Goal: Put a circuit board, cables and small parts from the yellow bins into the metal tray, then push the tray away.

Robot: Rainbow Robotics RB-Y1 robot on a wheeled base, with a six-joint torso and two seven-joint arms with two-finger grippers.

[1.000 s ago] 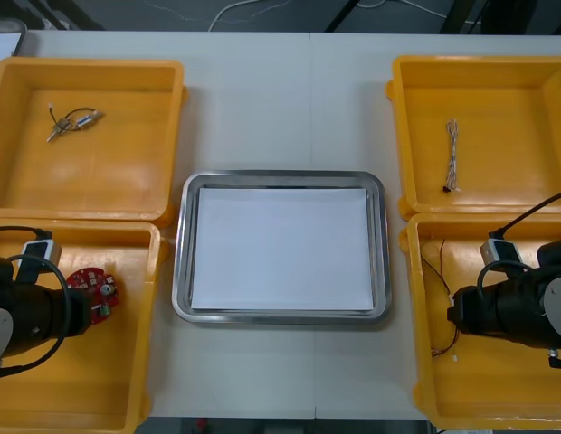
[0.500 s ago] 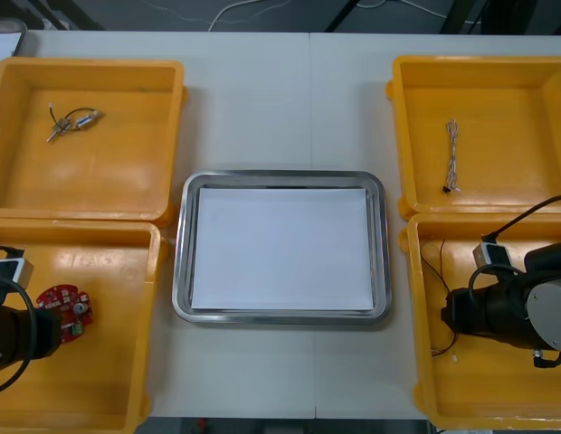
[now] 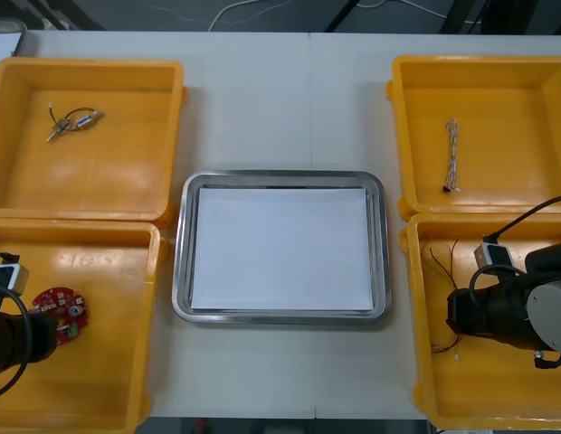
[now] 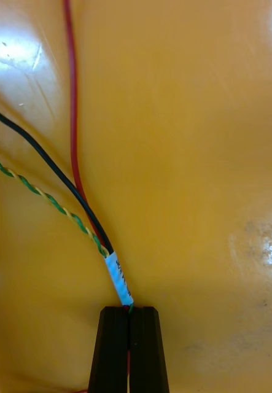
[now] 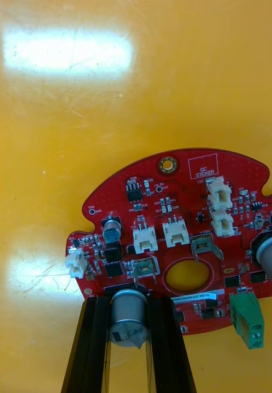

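Left gripper (image 5: 128,306): fingers clenched on a silver can atop the circuit board (image 5: 172,202), in left near bin (image 3: 99,380) — stiff, light, prob. fragile; rim hold seems safer. Right gripper (image 4: 128,314): fingers pinch cables (image 4: 74,196) at labelled end, right near bin (image 3: 498,398) — limp, likely to trail.

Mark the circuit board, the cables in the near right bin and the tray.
circuit board (image 5: 185,202): left wrist view, red face above the centre hole.
cables (image 4: 118,279): right wrist view, white sleeve binding them.
tray (image 3: 182,249): front view, left rim.
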